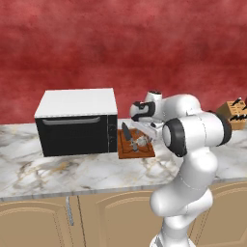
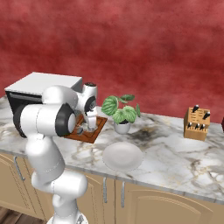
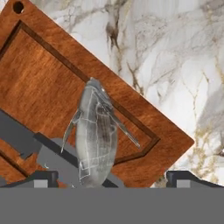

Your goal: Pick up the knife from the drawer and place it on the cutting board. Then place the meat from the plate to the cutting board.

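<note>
The gripper [image 3: 111, 177] hangs just above the board [image 3: 52, 83], its two dark fingertips [image 3: 41, 178] spread wide with open space between them. The meat [image 3: 95, 138], a pale grey lump, lies on the board between the tips, nearer the left one; neither tip is seen to touch it. The knife [image 3: 26, 140] lies flat on the board at about 9 o'clock from the meat, its grey blade running under the meat's lower end.

In the left base view the arm bends at a raised elbow and reaches back toward 10 o'clock, so the gripper [image 1: 144, 131] sits over the board [image 1: 126, 151], just right of the black oven [image 1: 77, 126]. The meat [image 1: 142, 141] and knife [image 1: 127, 133] rest on the board.

On the marble counter [image 2: 175, 148], a white plate [image 2: 123, 156] lies at 4 o'clock from the board [image 2: 94, 133], beside a potted plant [image 2: 120, 113]. A knife block [image 2: 196, 124] stands far right.
</note>
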### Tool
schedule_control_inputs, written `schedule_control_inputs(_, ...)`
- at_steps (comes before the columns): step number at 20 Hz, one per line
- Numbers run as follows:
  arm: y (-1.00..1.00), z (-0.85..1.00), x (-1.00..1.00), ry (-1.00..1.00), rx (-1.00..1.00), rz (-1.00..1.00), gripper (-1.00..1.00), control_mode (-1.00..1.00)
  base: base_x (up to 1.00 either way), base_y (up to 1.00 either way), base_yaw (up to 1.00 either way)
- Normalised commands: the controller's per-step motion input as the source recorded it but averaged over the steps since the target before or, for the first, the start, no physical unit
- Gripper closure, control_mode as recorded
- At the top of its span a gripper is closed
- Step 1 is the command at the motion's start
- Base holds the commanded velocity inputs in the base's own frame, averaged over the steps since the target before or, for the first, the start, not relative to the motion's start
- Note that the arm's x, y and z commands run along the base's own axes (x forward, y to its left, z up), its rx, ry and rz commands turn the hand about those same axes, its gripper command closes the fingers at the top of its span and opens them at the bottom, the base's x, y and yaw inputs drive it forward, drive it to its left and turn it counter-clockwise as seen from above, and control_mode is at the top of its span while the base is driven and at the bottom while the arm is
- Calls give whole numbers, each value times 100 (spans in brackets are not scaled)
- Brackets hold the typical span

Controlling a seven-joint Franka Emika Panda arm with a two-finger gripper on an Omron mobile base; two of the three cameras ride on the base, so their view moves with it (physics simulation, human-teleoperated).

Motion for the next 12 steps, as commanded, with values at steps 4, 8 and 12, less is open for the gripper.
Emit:
schedule_control_inputs(4, -3, 31, -34, -6, 0, 0, -100, -100, 0, 0, 0)
schedule_control_inputs(8, -1, 33, -61, -15, 0, -1, -100, -100, 0, 0, 0)
schedule_control_inputs(12, -10, 30, -80, -16, 0, -1, -100, -100, 0, 0, 0)
